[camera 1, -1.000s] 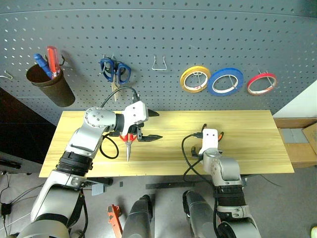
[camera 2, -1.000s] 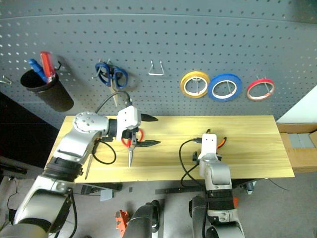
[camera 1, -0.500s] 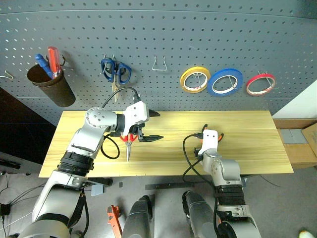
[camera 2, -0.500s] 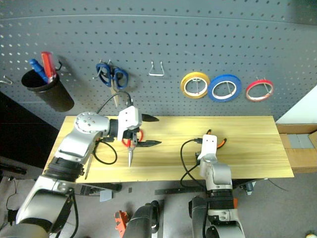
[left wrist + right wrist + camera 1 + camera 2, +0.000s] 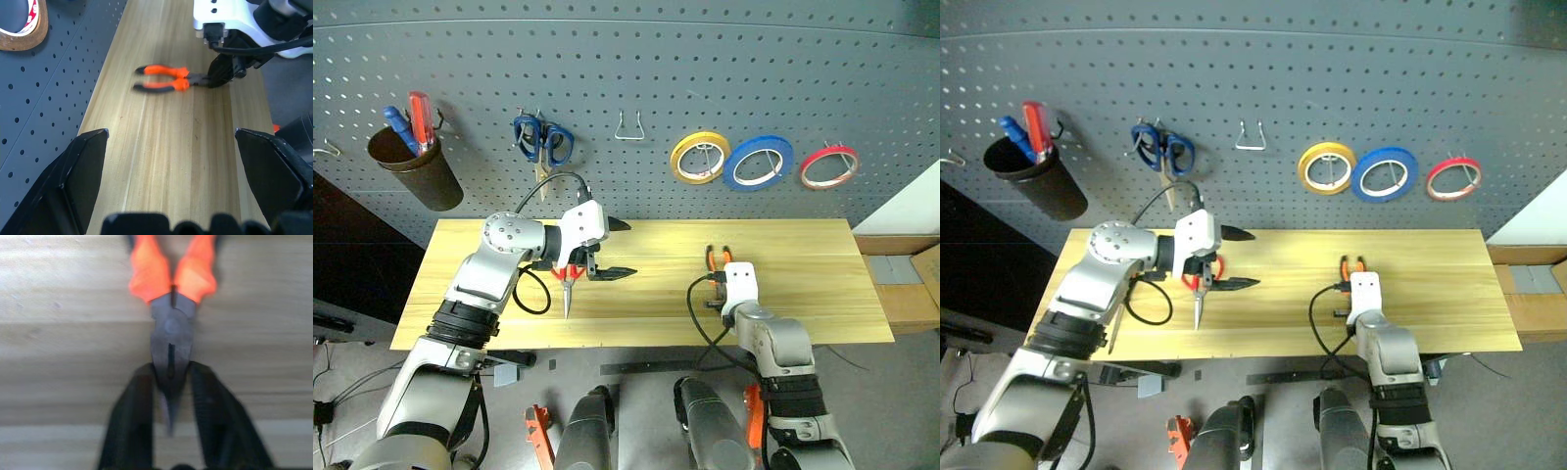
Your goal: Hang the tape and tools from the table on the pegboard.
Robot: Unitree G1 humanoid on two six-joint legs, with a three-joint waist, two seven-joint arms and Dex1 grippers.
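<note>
Small orange-handled pliers [image 5: 171,279] lie on the light wooden table [image 5: 803,245], handles toward the pegboard [image 5: 705,59]. My right gripper [image 5: 171,369] is shut on their metal nose, one black finger on each side; the left wrist view shows this grip on the pliers [image 5: 164,78] too. My left gripper [image 5: 628,248] hangs open over the table's left half, just above the red-handled scissors [image 5: 570,274], whose blades point to the front edge. The thin red tape [image 5: 829,165] hangs on the pegboard at the far right.
On the pegboard hang a brown cup [image 5: 411,166] holding a red and a blue screwdriver, blue scissors [image 5: 540,140], a bare metal hook [image 5: 627,127], a yellow roll [image 5: 698,157] and a blue roll [image 5: 759,162].
My right gripper has shifted right onto the pliers' nose. The left arm has stayed still.
</note>
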